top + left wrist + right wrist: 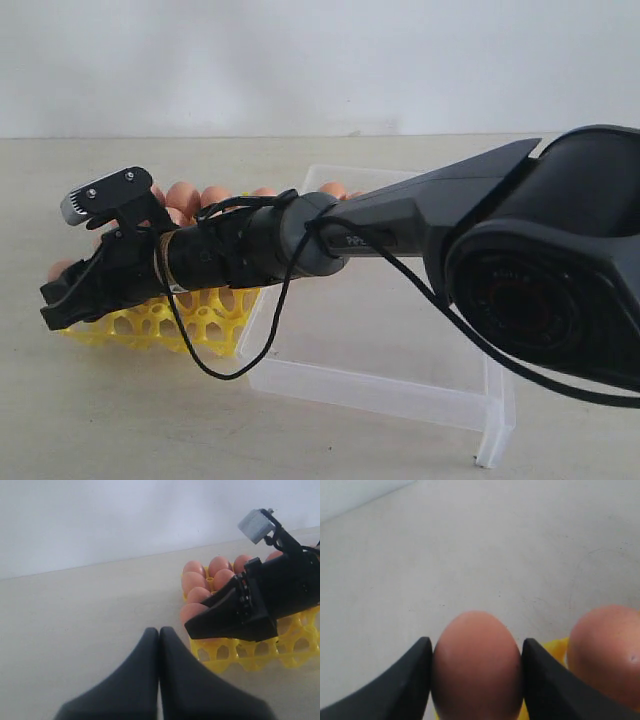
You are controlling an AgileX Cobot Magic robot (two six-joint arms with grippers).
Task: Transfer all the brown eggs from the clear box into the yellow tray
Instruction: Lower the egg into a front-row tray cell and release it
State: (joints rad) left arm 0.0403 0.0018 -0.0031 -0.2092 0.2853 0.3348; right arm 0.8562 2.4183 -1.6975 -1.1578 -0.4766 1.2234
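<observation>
While the long black right arm (420, 225) stretches clean across the clear box (400, 392) from the right, all the action sits at the left end of the table (120, 420), over the yellow tray (215, 325).

Box first: in the part the arm doesn't hide I can spot just an egg or two at the back, so I'd judge we're late in the job.

Tray next: its back rows are packed with brown eggs (196, 570), while the edge row facing the left wrist camera shows open yellow grid.

Now the right gripper (476, 647). Its jaws are set wide and clamped on the held egg (477, 685), with a dark finger on each flank. That egg lies lengthwise along the fingers, one end pointing out past the tips. The wrist slopes gently down toward the tray, so the egg rides slanted, nearer lying than standing.

Just beside it sits a seated neighbour (607, 655), with a sliver of yellow between them and bare table beyond. So the held egg hangs at the tray's outer edge, and I'd guess there's an open cup beneath it. That's what the drop turns on, I'd say: straight down, and clear of the neighbour.

The left gripper (159, 632) is pressed shut on nothing, high and short of the tray. The right arm is the one placed to finish.
</observation>
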